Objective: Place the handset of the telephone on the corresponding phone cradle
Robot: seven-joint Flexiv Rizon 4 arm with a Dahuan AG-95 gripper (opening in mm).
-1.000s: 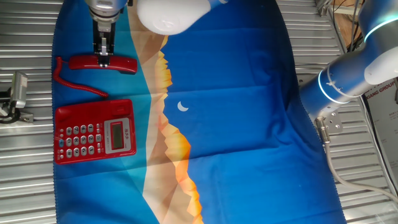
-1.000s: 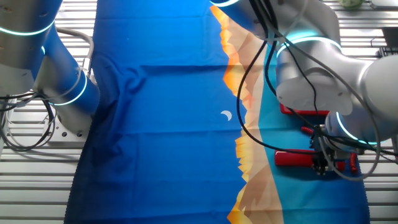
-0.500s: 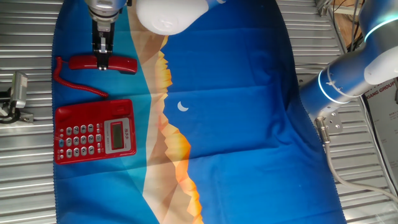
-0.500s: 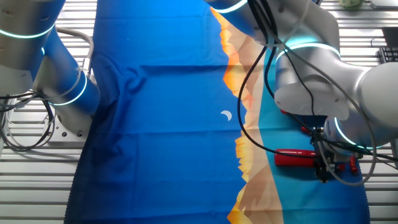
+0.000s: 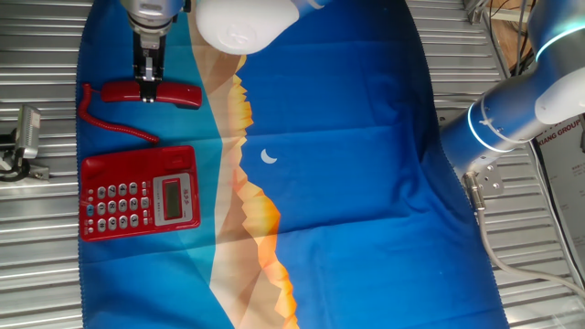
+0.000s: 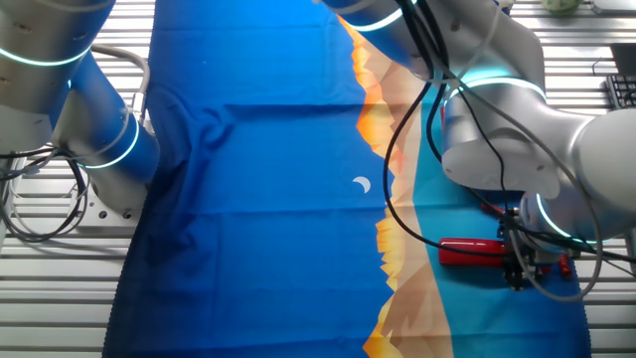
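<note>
The red handset [image 5: 174, 95] lies flat on the cloth at the far left, its thin red cord [image 5: 110, 125] curling down toward the telephone base [image 5: 142, 194]. The base has grey buttons and a small display, and the phone cradle [image 5: 137, 161] along its top edge holds nothing. My gripper [image 5: 146, 90] points straight down over the middle of the handset, with its fingers low on either side of it and a gap still showing between them. In the other fixed view the handset [image 6: 472, 252] lies on the cloth with the gripper [image 6: 517, 270] at its right part. The base is hidden behind the arm there.
A blue and orange printed cloth [image 5: 347, 183] covers the slatted metal table. A second arm's base [image 5: 498, 123] stands at the right edge and also shows in the other fixed view [image 6: 99, 139]. A small metal fixture [image 5: 26, 137] sits left of the cloth.
My gripper has sunk a little lower onto the handset. The handset, cord and base have not moved.
</note>
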